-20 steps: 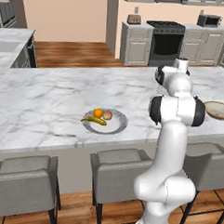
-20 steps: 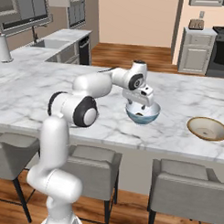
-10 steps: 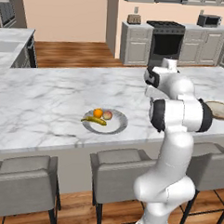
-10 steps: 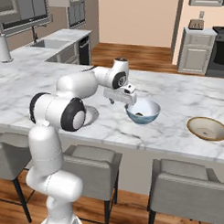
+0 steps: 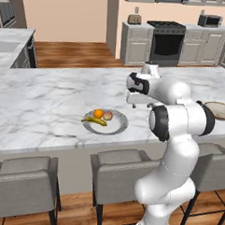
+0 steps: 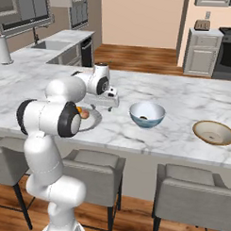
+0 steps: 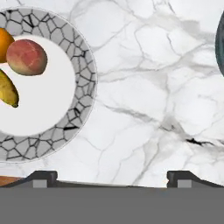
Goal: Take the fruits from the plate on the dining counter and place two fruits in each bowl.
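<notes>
Three fruits, an orange (image 5: 98, 113), a peach (image 5: 107, 115) and a banana (image 5: 94, 121), lie on the plate (image 5: 114, 128) on the dining counter (image 5: 49, 106). Beside the plate, the gripper (image 7: 112, 176) hovers over bare marble, fingers spread wide and empty. Right of it stand the blue bowl (image 6: 147, 114) with a small brown kiwi (image 6: 143, 118) inside and, farther on, the tan bowl (image 6: 213, 132); grey stools (image 5: 118, 164) line the counter's near side.

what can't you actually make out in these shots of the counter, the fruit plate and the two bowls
- Small dark item inside the blue bowl, right base view: too small to identify.
- Blue bowl, left base view: hidden behind the arm.
- Plate, right base view: mostly behind the arm; one peach peeks out.
- Orange and banana, hand view: cut off by the left edge.
- Tan bowl, left base view: partly hidden by the arm.
</notes>
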You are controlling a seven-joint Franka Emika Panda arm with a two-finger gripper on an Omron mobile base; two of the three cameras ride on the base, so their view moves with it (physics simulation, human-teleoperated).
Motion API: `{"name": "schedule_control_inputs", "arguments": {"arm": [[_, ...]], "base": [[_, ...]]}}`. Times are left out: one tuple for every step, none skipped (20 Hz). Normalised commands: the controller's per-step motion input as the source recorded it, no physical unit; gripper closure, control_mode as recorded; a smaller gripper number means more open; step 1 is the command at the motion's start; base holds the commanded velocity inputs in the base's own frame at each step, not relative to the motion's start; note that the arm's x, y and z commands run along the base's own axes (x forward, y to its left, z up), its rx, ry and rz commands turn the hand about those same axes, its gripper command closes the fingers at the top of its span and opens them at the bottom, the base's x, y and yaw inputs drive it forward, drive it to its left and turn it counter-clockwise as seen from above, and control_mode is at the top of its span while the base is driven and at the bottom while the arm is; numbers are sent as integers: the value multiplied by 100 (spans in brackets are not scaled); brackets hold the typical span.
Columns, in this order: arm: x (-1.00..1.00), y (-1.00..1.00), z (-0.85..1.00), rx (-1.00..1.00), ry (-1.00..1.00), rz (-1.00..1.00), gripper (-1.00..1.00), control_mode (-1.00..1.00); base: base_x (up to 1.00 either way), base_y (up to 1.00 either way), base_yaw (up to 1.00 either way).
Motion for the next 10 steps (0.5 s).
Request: {"name": "schedule_control_inputs", "arguments": {"arm": [[0,97,-24,0,0,31,-100,-100],[0,92,-20,0,0,31,-100,-100],[-12,95,-16,0,0,29,-100,-100],[-6,92,-11,0,0,28,-100,-100],[-4,89,-13,0,0,27,-100,-100],[0,89,-15,0,0,25,-100,-100],[0,80,-13,0,0,21,-100,-100],[0,70,-11,0,0,19,-100,-100],[0,69,-9,1,0,18,-100,-100],[1,73,-6,2,0,13,-100,-100]], "base": [[0,0,0],[0,0,0],[0,0,0],[0,0,0],[0,0,0],[0,0,0],[0,0,0],[0,0,0],[0,0,0],[0,0,0]]}}
